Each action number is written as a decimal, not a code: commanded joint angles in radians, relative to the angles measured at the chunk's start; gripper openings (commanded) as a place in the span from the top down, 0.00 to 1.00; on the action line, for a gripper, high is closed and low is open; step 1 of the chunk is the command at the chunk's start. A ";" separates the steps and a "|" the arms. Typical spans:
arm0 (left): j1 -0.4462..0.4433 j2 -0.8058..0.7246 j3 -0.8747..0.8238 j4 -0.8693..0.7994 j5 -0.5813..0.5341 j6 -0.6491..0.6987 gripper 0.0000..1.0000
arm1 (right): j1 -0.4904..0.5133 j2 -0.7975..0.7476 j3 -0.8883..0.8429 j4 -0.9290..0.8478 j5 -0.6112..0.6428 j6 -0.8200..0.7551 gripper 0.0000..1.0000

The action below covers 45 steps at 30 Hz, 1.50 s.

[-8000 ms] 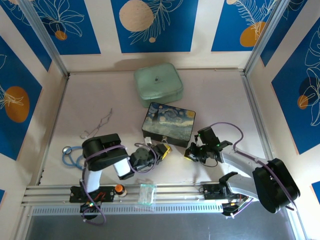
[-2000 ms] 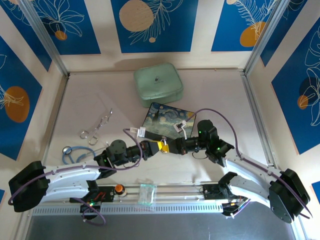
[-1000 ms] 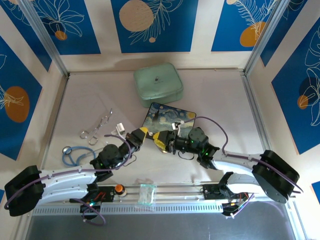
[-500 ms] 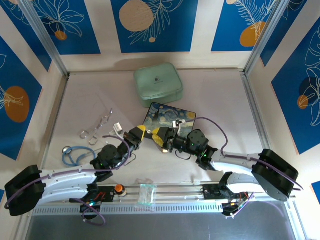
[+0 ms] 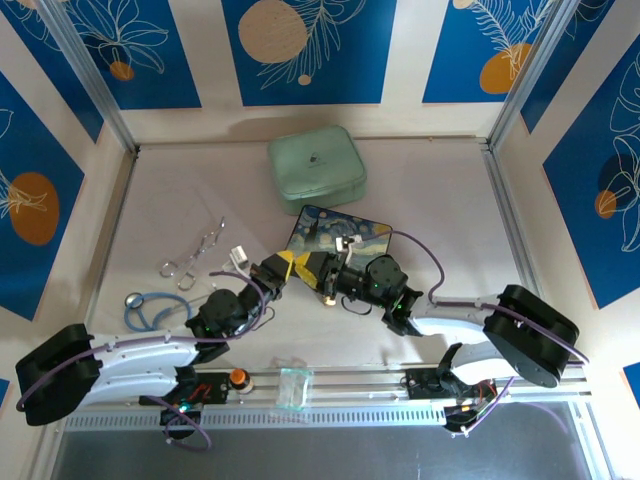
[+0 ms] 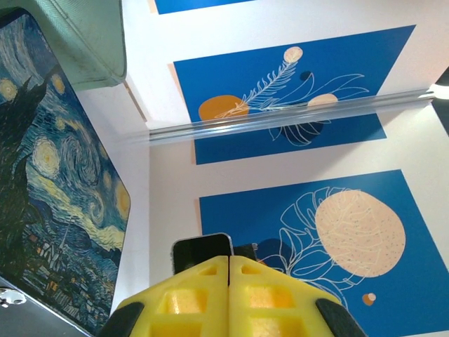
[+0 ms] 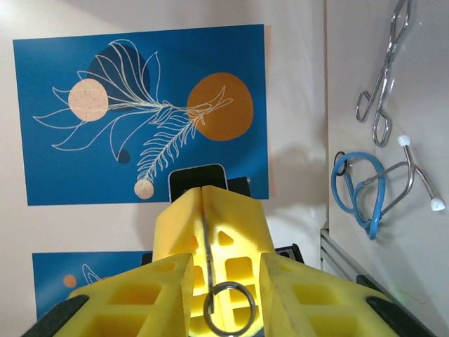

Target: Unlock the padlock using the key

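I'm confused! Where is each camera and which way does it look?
Top external: above, behind the arms, looking down at the table; both arms show.
Left wrist: past the shut left gripper toward the starry box.
Right wrist: past the right gripper, pinching the key, toward the stethoscope.
Top and left wrist share the starry box.

Your left arm and right arm wear white shells between black joints, each trailed by a purple cable. Yellow, square-pocketed fingers tip the left tool and the right tool.
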 commanded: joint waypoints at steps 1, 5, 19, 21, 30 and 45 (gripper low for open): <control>0.006 -0.011 -0.017 0.051 -0.023 -0.013 1.00 | 0.004 0.009 0.005 0.062 0.011 0.009 0.74; 0.006 -0.018 -0.011 0.033 -0.021 -0.010 1.00 | 0.006 0.010 0.000 0.069 0.020 0.009 0.78; 0.007 -0.015 -0.016 0.043 -0.034 -0.008 1.00 | 0.004 -0.020 -0.016 0.040 0.025 -0.003 0.86; 0.006 -0.020 -0.016 0.032 -0.037 -0.009 1.00 | 0.004 -0.018 -0.016 0.038 0.021 -0.003 0.88; 0.006 -0.010 -0.016 0.039 -0.036 -0.016 1.00 | 0.011 -0.015 -0.024 0.035 0.030 0.009 0.99; 0.006 -0.165 0.100 -0.537 -0.033 0.105 0.08 | -0.127 -0.160 -0.013 -0.381 -0.141 -0.042 1.00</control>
